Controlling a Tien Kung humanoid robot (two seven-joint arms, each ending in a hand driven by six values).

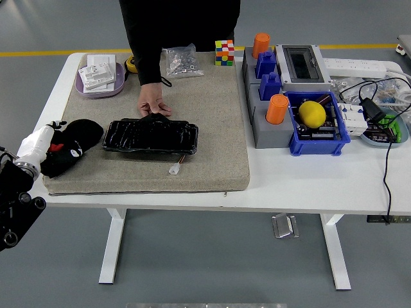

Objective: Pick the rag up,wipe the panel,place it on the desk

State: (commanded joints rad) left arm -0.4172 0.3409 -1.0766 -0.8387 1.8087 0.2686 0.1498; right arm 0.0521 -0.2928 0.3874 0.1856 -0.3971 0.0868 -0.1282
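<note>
On the left end of the tan mat (212,128) lies the black rag (80,135), soft and bunched up, beside the shiny black panel (151,136). The left hand (54,146) rests on the rag; I cannot tell how its fingers sit. A person's hand (153,102) touches the panel. The blue bin (319,144) holds a yellow ball (312,113).

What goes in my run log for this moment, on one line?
left hand: on rag, grasp unclear | panel: person's hand steadying | right: unseen
</note>
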